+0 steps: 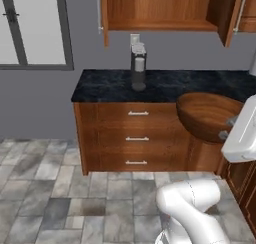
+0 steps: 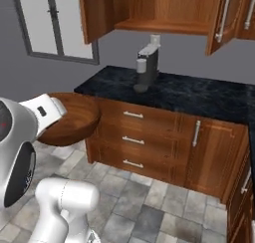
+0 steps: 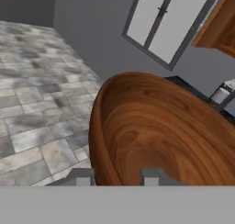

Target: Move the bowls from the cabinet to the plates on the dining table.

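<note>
The black marble counter [image 1: 200, 85] is running below the open cabinet [image 1: 160, 8], with a coffee machine [image 1: 138, 65] standing on it under the cabinet's shelf. The gripper [image 3: 118, 176] is clamping the rim of the reddish-brown bowl [image 1: 207, 115] (one finger inside, one outside), holding it in the air in front of the counter's edge, off to one side of the coffee machine and above the tiled floor [image 1: 50, 188].

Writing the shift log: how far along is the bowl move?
Done: cabinet doors stand open, visible shelf bare. In hand: the gripper is shut on the reddish-brown bowl's rim, carrying it tilted above the floor beside the drawers. Left: set it on a plate. I cannot judge the second bowl.
</note>
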Robot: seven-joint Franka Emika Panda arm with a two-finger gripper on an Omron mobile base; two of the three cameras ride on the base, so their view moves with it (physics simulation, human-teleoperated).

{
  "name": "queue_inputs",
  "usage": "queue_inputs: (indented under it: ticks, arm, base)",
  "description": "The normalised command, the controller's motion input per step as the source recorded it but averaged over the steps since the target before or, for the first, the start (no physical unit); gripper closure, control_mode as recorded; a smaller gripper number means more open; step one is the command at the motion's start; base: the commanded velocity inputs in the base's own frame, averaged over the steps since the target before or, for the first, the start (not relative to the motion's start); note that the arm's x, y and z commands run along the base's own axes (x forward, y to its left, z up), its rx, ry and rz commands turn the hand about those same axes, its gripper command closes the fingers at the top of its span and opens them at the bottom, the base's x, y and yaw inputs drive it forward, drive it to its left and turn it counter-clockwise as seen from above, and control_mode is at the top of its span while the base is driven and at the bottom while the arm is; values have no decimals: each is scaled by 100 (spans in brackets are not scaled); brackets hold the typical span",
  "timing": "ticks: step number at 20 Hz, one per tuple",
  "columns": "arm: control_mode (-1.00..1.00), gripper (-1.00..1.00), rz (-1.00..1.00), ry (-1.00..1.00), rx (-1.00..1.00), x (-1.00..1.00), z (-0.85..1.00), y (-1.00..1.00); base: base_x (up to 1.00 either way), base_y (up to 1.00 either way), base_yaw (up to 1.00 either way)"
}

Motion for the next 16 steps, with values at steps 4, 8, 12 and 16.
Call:
queue_inputs:
  ticks: [4, 8, 12, 16]
  arm:
    - [100, 100, 0, 0, 0, 0, 0, 0]
    - [100, 100, 0, 0, 0, 0, 0, 0]
    - [100, 100, 0, 0, 0, 0, 0, 0]
    - [100, 100, 0, 0, 0, 0, 0, 0]
  base:
    - [-58, 26, 49]
    - [-36, 32, 57]
    - [-37, 29, 59]
    - [-37, 26, 59]
